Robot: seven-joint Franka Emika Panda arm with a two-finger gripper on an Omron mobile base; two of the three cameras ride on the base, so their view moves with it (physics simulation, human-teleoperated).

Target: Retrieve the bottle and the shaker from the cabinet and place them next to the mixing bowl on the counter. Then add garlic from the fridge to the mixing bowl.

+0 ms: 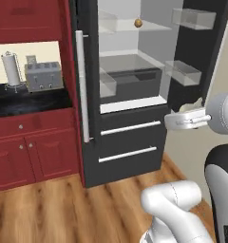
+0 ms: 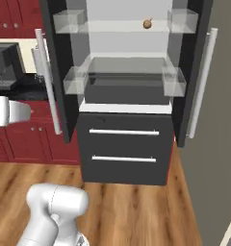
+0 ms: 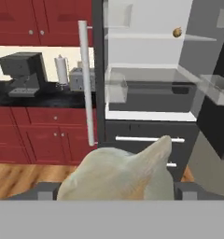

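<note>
The pale whitish-beige garlic bulb (image 3: 121, 175) sits at the lower centre of the hand view, clamped between the widely spread jaws of the end effector (image 3: 117, 190); in the left base view it shows at centre right. The dark-framed fridge (image 1: 130, 142) stands open at centre frame, with a small brown round object (image 1: 138, 22) on its upper glass shelf. The black stone table (image 1: 30, 102) lies at left, carrying a grey toaster (image 1: 42, 76).

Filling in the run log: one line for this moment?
gripper: shut on garlic | fridge: doors open | garlic: outside fridge
</note>
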